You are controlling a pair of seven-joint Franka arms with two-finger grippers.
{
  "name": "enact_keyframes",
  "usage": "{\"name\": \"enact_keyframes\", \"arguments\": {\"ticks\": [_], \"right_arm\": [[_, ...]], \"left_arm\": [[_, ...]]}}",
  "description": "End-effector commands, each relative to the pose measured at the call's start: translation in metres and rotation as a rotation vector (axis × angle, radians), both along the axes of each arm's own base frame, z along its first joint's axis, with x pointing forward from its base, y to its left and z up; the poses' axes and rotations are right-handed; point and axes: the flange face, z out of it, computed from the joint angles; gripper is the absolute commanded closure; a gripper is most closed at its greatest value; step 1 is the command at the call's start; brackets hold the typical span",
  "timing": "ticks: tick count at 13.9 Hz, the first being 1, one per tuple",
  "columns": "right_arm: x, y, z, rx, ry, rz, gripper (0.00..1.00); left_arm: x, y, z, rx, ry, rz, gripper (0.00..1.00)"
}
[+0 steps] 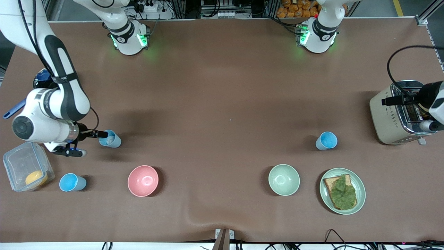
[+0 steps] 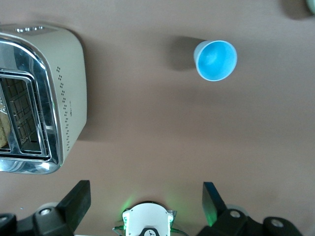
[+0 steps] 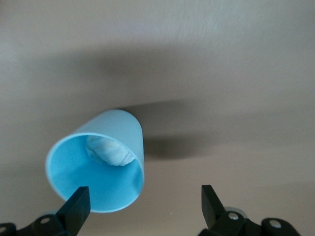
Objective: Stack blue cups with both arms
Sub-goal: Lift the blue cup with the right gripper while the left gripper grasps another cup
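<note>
Bench [image 1: 222, 104] showing matt brown covering, wrinkling at 6 o'clock. Blue cups [image 1: 326, 140] looking smooth plastic. Toaster [image 1: 395, 116] gleaming chrome over matt cream. Container [image 1: 24, 166] appearing clear plastic.

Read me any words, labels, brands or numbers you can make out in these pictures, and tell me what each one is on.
No text can be read.
toaster: small marks on its side and front, too small to read.
right arm: a printed strip on its wrist, too blurred to read.

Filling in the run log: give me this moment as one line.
right gripper: open, at paler blue cup, not gripping | left gripper: open, high over toaster, moving | brighter blue cup: untouched | stack: not started
</note>
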Motion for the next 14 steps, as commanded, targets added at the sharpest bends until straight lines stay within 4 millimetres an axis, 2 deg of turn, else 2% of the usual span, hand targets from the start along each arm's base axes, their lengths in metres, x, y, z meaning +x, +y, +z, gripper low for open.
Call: {"name": "enact_keyframes", "arguments": {"ticks": [1, 2, 3, 6, 9, 11, 14], "right_arm": [[-0.008, 0.001, -0.034, 0.012, 0.047, 0.021, 0.49], [-0.008, 0.004, -0.035, 0.014, 0.05, 0.022, 0.81], [-0.007, 0.004, -0.032, 0.012, 0.055, 0.016, 1.0], [0.002, 0.003, -0.015, 0.015, 0.078, 0.009, 1.0], [0.004, 0.005, -0.009, 0.015, 0.077, 0.011, 1.0], [0.007, 0.005, 0.002, 0.022, 0.103, 0.023, 1.0], [0.011, 0.007, 0.015, 0.025, 0.12, 0.026, 1.0]], "left_arm": [[0.004, -0.009, -0.002, 0.005, 0.022, -0.016, 0.0], [0.005, -0.008, -0.017, 0.001, 0.049, -0.015, 0.0], [0.006, -0.005, -0.03, -0.007, 0.071, -0.013, 0.0], [0.022, -0.011, -0.078, -0.022, 0.091, -0.024, 0.0], [0.035, -0.024, -0.112, -0.028, 0.056, -0.036, 0.0], [0.046, -0.035, -0.154, -0.036, 0.018, -0.049, 0.0], [0.039, -0.044, -0.199, -0.037, -0.011, -0.052, 0.0]]}}
